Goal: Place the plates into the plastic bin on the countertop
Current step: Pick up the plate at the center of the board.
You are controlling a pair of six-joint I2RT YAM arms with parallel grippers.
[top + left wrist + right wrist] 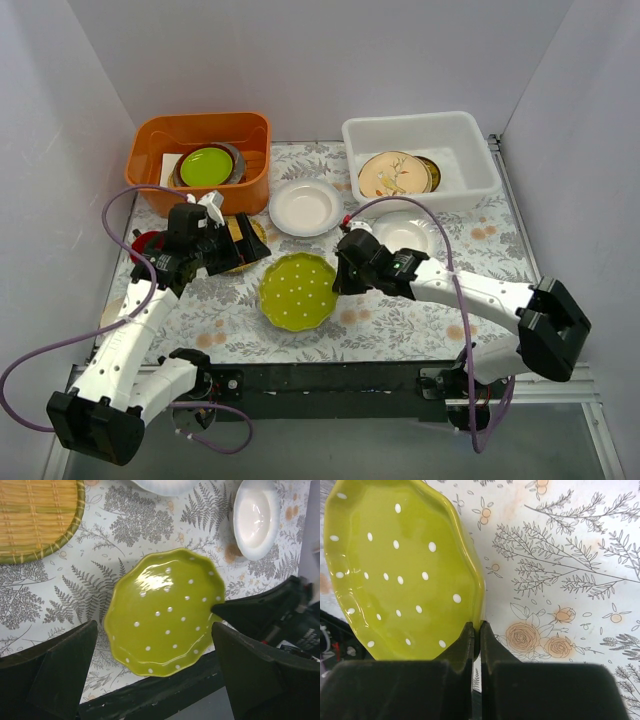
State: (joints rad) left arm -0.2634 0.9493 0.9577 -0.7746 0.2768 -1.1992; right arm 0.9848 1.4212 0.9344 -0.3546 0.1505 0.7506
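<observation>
Right wrist view: the right gripper (476, 628) is clamped on the right rim of the dotted lime-green plate (395, 570). The left gripper (154, 630) hovers, jaws wide.

Lime, orange and white on a fern-printed worktop (400, 330)
The dotted plate (297, 291) is glossy lime green with small white dots. The worktop is white with grey ferns and small orange flowers. The tub (150, 140) is orange, the lime plate (206, 166) in it plain, on grey dishes (236, 155). The bin (470, 135) is translucent white, its floral plate (394, 174) cream. The white plate (305, 207) is plain, and the straw plate (35, 515) is woven yellow with a green edge.
</observation>
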